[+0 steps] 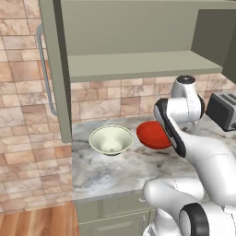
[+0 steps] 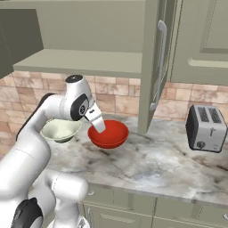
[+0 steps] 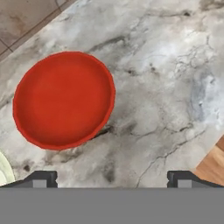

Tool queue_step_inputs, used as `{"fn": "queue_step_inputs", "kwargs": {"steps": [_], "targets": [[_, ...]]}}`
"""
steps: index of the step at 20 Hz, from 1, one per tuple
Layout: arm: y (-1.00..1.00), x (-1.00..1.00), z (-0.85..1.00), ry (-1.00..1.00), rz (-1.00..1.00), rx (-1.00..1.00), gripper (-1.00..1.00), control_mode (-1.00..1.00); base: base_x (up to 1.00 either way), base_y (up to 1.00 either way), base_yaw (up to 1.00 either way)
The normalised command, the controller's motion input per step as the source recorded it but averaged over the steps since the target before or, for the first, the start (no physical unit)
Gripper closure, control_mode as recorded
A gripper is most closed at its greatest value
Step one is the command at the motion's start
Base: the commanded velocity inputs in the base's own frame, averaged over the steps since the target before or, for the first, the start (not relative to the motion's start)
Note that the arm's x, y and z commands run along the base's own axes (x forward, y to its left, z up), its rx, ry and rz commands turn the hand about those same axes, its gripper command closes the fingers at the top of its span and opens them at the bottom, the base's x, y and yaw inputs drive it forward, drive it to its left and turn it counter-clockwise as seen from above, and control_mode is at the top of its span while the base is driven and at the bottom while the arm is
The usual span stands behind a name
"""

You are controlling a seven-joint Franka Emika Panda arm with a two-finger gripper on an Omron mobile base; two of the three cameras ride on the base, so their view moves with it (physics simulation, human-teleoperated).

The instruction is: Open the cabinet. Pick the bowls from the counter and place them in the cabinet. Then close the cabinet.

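- A white robot arm stands at a kitchen desk (image 2: 169, 164) of grey-white marbled stone with dark veins, backed by a tan brick wall (image 1: 110, 99).
- Above the desk hangs a sage-green cabinet (image 1: 138, 32). Both of its doors are swung open, and a plain green shelf (image 1: 138, 64) shows inside with nothing resting on it.
- Each cabinet door carries a long vertical silver bar handle (image 2: 159, 67).
- Two round bowls sit side by side on the desk beneath the shelf, very close together: a cream-white bowl (image 1: 111, 139) and a glossy red bowl (image 2: 109, 133).
- The claw (image 3: 113, 178) hangs above the desk with its jaws spread wide and nothing between them.
- In the hand view the two dark fingertips (image 3: 41, 178) rise at the bottom edge, well apart from each other, with bare marble between them.
- In the same view the red bowl lies above and left of the claw, clear of both fingertips and not touching them. A sliver of the cream-white bowl shows at the far lower left.
- In the right base view the claw points down at the far left rim of the red bowl.
- A silver toaster (image 2: 205, 128) stands further along the desk, well apart from the bowls.
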Motion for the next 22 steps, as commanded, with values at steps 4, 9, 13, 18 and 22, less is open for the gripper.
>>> {"fn": "queue_step_inputs", "kwargs": {"steps": [4, 9, 13, 18, 22], "targets": [[-0.21, 0.17, -0.37, 0.0, 0.0, 0.08, -1.0, -1.0, 0.0, 0.0, 0.0], [-0.17, 0.12, -0.36, 0.0, 0.0, 0.07, -1.0, -1.0, 0.0, 0.0, 0.0], [-0.13, 0.17, -0.31, 0.0, 0.0, 0.02, -1.0, -1.0, 0.0, 0.0, 0.0], [-0.1, 0.22, -0.09, 0.0, 0.0, 0.0, -1.0, -1.0, 0.0, 0.0, 0.0], [-0.09, 0.12, -0.1, 0.0, 0.0, 0.0, -1.0, -1.0, 0.0, 0.0, 0.0]]}}
